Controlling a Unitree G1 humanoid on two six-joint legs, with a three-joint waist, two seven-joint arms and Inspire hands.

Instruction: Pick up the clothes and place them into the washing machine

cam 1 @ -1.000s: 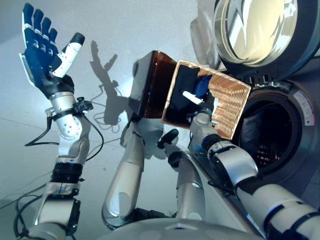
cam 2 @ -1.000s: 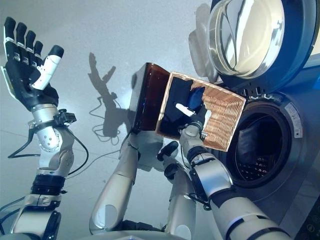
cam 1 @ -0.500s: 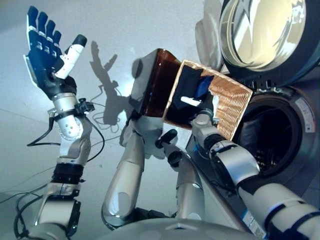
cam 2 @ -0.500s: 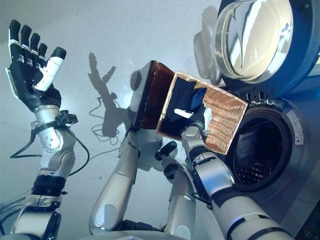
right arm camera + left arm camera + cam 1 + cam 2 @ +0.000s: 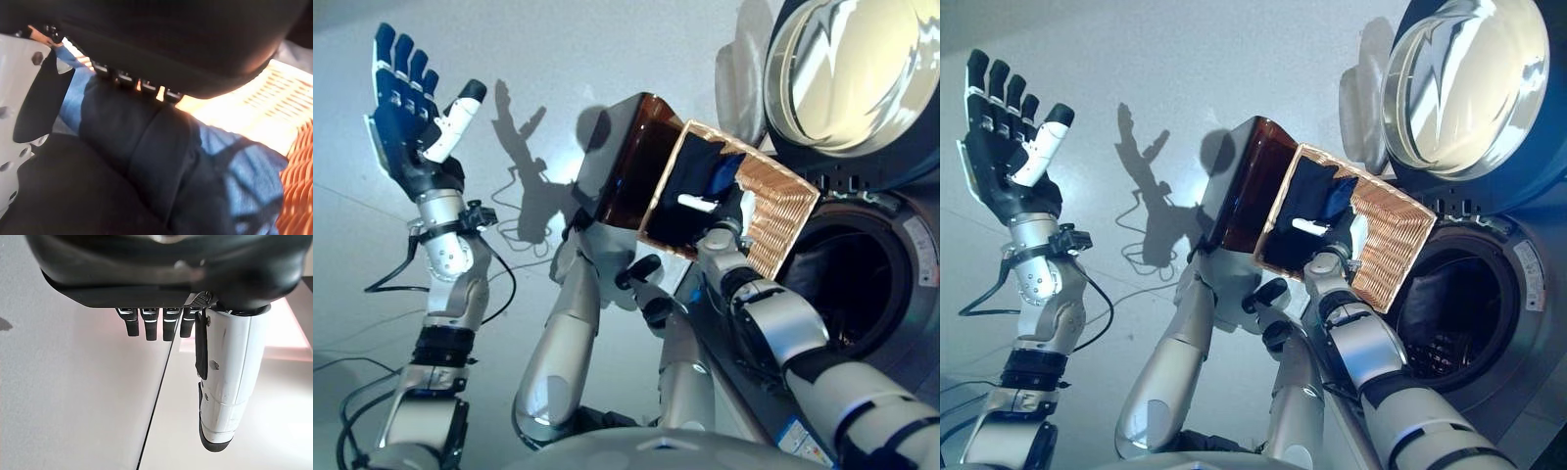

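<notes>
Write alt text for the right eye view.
The robot's right hand reaches into a wicker basket holding dark and blue clothes, beside a washing machine whose round door stands open. Its left hand is raised, open and empty, over the grey floor.

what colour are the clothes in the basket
Dark navy or black with a brighter blue piece; the clothes show best in the right wrist view.

Smooth pale grey floor (image 5: 607, 49), hard-lit
</notes>
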